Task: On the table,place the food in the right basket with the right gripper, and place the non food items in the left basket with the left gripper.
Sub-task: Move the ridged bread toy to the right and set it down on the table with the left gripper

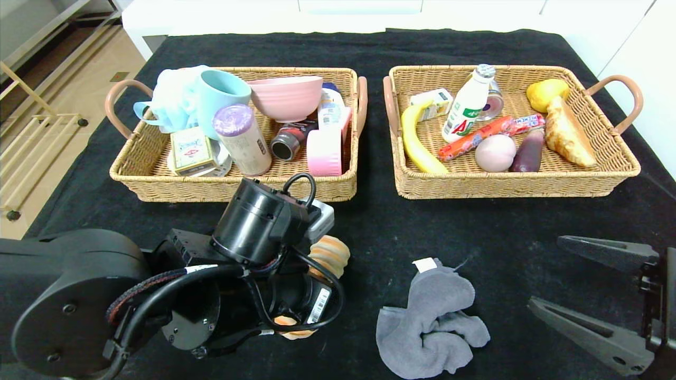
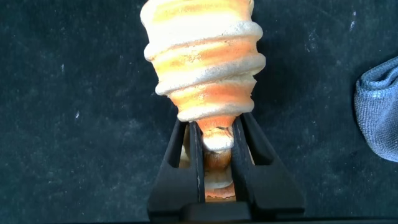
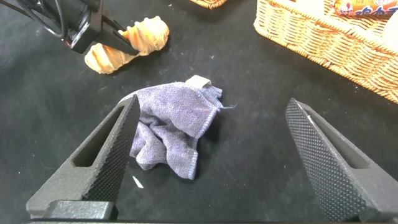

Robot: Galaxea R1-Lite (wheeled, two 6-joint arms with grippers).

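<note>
On the black table [image 1: 501,232], seen from the head camera, the left gripper [image 1: 303,295] is low over a ridged bread roll [image 1: 331,255] lying in front of the left basket [image 1: 232,184]. A grey cloth [image 1: 430,322] lies beside it, the right basket [image 1: 507,182] beyond. The left wrist view shows the jaws clamped on the roll's middle. In the right wrist view, the right gripper [image 3: 214,165] is spread wide beside the cloth.

Three cameras, one table

The head view looks down across the table [image 1: 380,221] toward its far edge; each wrist view sits low and close (the left nearest), and all three share the cloth [image 1: 430,322] [image 2: 379,106] [image 3: 174,127].
</note>
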